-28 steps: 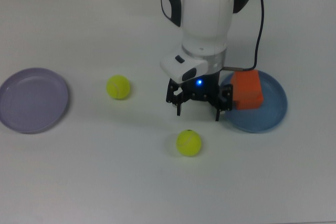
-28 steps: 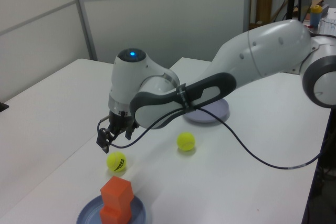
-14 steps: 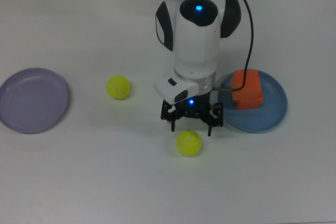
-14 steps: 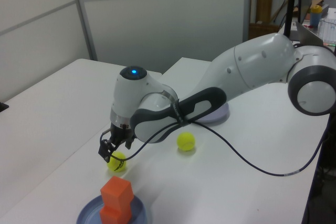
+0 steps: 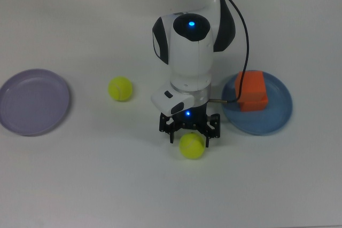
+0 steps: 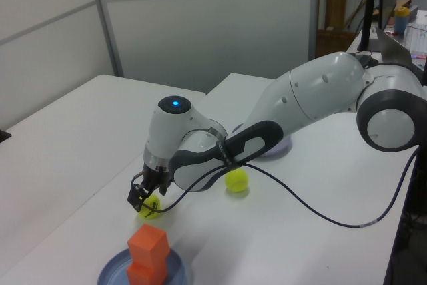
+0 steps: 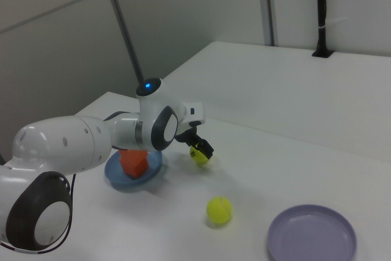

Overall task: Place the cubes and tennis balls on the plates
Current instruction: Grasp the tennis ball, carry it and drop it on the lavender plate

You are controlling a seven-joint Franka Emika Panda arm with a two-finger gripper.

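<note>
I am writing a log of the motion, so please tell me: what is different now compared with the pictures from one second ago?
The gripper moved from beside the blue plate toward the top view's lower left and came down over the near tennis ball; its fingers now straddle the ball, still open. The ball has not been lifted. The other tennis ball, the stacked orange cubes on the blue plate and the lavender plate stayed put.

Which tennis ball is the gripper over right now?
The ball nearest the blue plate; the gripper sits right over it. The other ball lies apart, toward the purple plate.
</note>
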